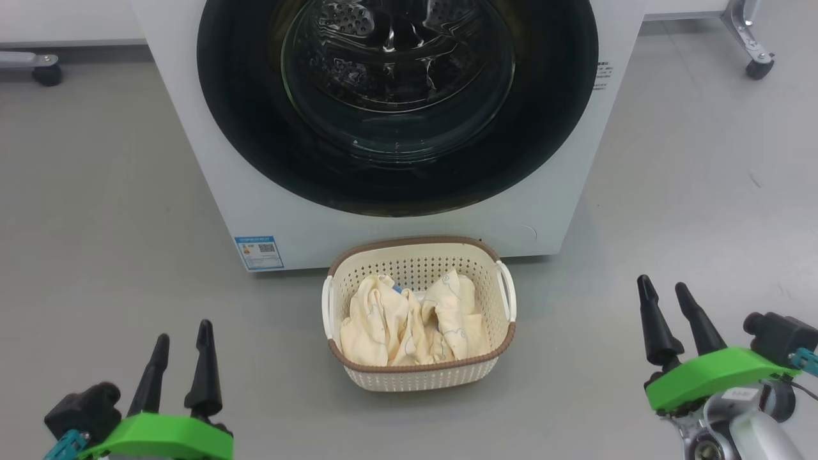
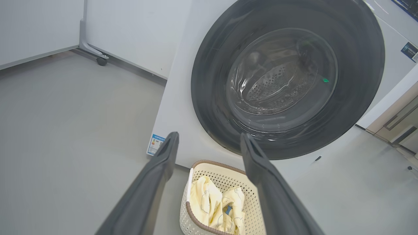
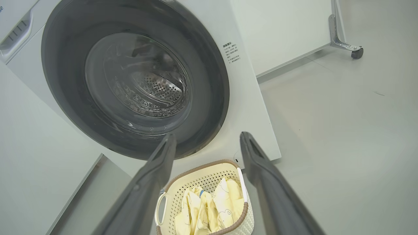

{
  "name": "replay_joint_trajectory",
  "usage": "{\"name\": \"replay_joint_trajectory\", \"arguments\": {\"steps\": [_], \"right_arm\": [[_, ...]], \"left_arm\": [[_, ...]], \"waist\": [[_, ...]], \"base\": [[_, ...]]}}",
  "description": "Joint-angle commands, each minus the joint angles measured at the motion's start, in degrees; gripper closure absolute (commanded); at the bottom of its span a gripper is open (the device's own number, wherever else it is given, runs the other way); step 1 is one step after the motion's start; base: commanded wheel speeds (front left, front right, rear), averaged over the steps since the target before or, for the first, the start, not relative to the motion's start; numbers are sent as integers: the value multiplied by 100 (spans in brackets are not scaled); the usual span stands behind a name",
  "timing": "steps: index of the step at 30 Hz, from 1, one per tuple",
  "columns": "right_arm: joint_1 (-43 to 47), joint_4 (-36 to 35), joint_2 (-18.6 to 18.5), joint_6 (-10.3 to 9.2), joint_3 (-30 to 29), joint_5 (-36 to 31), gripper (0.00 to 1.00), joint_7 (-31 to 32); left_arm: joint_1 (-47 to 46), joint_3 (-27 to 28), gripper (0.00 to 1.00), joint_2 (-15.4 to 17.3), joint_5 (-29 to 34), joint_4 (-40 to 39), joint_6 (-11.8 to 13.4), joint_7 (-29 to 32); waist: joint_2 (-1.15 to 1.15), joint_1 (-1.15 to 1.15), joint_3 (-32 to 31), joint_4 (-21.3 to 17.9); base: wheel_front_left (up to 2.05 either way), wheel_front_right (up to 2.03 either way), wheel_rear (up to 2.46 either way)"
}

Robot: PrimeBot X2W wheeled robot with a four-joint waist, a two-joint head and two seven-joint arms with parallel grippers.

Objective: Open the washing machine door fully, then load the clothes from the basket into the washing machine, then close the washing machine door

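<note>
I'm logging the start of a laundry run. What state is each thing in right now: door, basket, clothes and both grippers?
washing machine door: shut against the washing machine.
basket: upright on the floor in front of the machine, loaded.
clothes: crumpled inside the basket.
left gripper: open, empty, apart from the basket.
right gripper: open, empty, apart from the basket.

Left pincer (image 2: 209,134) spread wide, empty. Cream perforated plastic basket (image 2: 222,178) holding pale yellow clothes (image 2: 205,199) sits just before big white washing machine (image 2: 178,107); glossy black round door (image 2: 212,81) closed.
</note>
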Motion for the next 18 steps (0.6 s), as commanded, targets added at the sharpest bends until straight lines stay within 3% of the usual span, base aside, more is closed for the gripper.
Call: {"name": "replay_joint_trajectory", "arguments": {"steps": [1, 18], "right_arm": [[-346, -154, -157, -15, 101, -196, 0, -109], [-385, 46, -223, -17, 204, -1356, 0, -396]], "left_arm": [[-316, 199, 0, 125, 229, -215, -3, -79], [-333, 448, 0, 97, 1682, -96, 34, -365]], "waist": [[0, 0, -3, 2], [0, 0, -41, -2]], "base": [[0, 0, 0], [0, 0, 0]]}}
